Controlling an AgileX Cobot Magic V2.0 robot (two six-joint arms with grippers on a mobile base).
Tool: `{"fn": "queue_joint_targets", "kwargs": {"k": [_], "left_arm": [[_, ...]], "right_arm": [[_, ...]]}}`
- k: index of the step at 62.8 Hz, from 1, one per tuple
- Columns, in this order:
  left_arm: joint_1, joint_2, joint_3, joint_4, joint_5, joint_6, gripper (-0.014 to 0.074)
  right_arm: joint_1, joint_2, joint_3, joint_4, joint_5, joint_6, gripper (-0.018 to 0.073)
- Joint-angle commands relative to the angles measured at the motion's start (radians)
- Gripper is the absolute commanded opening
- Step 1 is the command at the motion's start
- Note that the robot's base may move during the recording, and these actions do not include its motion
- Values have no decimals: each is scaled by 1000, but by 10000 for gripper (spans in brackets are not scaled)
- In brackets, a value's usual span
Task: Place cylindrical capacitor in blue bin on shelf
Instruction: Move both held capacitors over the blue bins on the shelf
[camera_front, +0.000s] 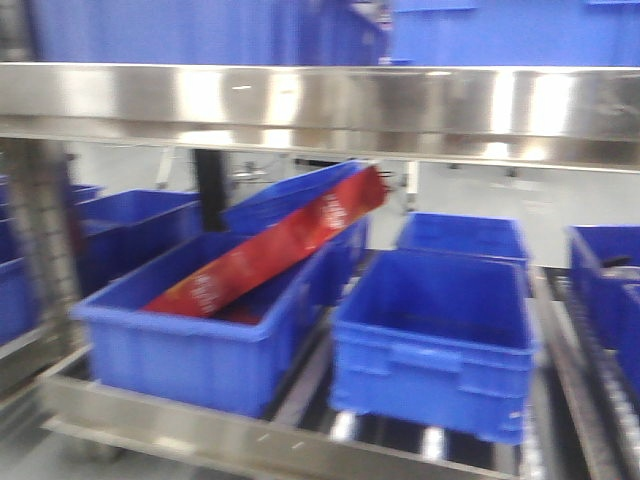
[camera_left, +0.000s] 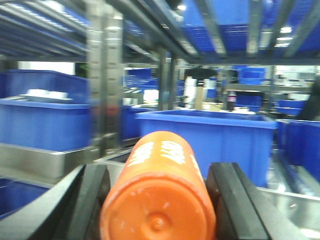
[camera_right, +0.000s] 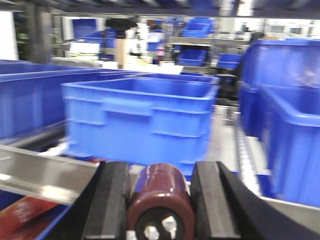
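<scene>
The right hand (camera_right: 160, 196) clamps the capacitor (camera_right: 160, 212), the left hand (camera_left: 158, 200) an orange cylinder (camera_left: 159, 220). Clear the near rim of the blue bin (camera_right: 140, 120), then release low inside.

The bins (camera_front: 430, 340) are bright blue. The shelf rail (camera_front: 320, 100) is shiny silver. The long packet (camera_front: 270, 250) is red with pale lettering. The cylinder (camera_left: 160, 200) is orange with white print. The capacitor (camera_right: 160, 202) is maroon, the right gripper (camera_right: 160, 172) black.

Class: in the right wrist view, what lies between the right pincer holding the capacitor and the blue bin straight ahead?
Only the shelf's steel front rail, passing behind the right pincer and capacitor; the blue bin stands beyond. Right wrist view.
</scene>
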Motion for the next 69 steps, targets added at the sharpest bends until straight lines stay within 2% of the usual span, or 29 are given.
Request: {"fn": "queue_joint_targets", "kwargs": {"k": [1,69], "left_arm": [[-3,-1,-1,-7,-19,-1,-111],[-3,-1,-1,-7,-19,-1,-111]], "right_arm": [[-4,-5,0,-9,-26,1,-162],[-4,-5,0,-9,-26,1,-162]]}}
